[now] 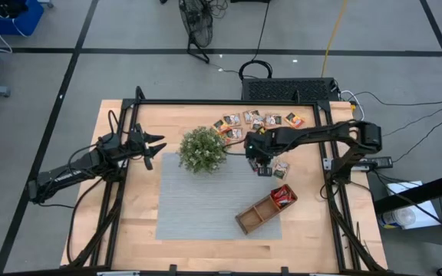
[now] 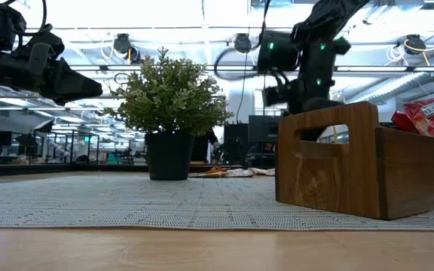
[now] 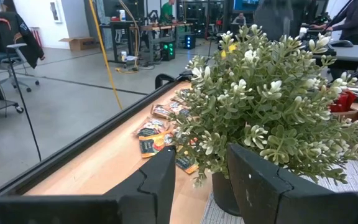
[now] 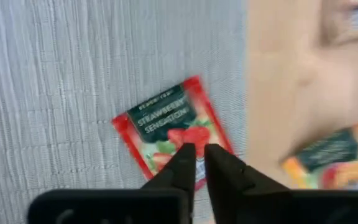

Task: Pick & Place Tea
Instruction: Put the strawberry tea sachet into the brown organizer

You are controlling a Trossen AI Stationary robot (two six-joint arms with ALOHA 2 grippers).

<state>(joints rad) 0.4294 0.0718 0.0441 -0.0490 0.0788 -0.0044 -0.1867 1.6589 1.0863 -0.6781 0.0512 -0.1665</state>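
A red tea sachet (image 4: 166, 124) lies flat on the grey mat (image 1: 206, 199) near its right edge. My right gripper (image 4: 201, 154) stands above it, fingers pointing down and almost together; in the high view it (image 1: 262, 165) is right of the plant (image 1: 203, 149). An orange sachet (image 4: 331, 155) lies beside it on the bare wood. Several more sachets (image 1: 259, 120) lie scattered at the table's far edge. The wooden tray (image 1: 255, 215) holds red sachets (image 1: 284, 194) in its far-right compartment. My left gripper (image 1: 159, 146) hangs open and empty left of the plant. My right gripper points down over the red sachet's near edge (image 4: 194, 140), its fingertips (image 4: 185, 155) covering that spot. I cannot tell whether they touch the sachet, which lies flat on the mat.
The potted plant (image 2: 172, 105) stands on the mat's far part between the two grippers. The tray (image 2: 353, 162) stands slantwise on the mat's near right corner. A black frame (image 1: 206, 102) runs round the table.
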